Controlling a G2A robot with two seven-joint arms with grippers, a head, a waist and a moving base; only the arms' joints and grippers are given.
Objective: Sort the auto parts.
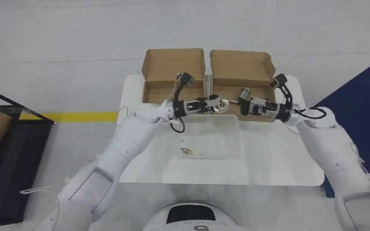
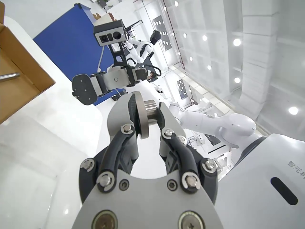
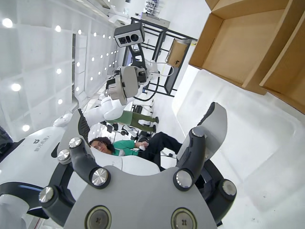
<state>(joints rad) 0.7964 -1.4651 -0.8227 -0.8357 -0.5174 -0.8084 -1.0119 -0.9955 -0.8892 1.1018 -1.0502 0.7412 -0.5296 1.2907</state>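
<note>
A: Where's the part?
B: Over the desk (image 1: 289,161), near the cardboard boxes (image 1: 173,63). My left gripper (image 2: 145,117) pinches the flanged metal part (image 2: 149,109) in its jaws, across flange and hub, a grip I judge secure. My right gripper (image 3: 146,116) faces it, jaws wide and empty, likely for a handover.

The left gripper (image 2: 146,107) is clamped on a flanged part (image 2: 140,120); opposite, the right gripper (image 3: 147,116) jaws are held apart.
</note>
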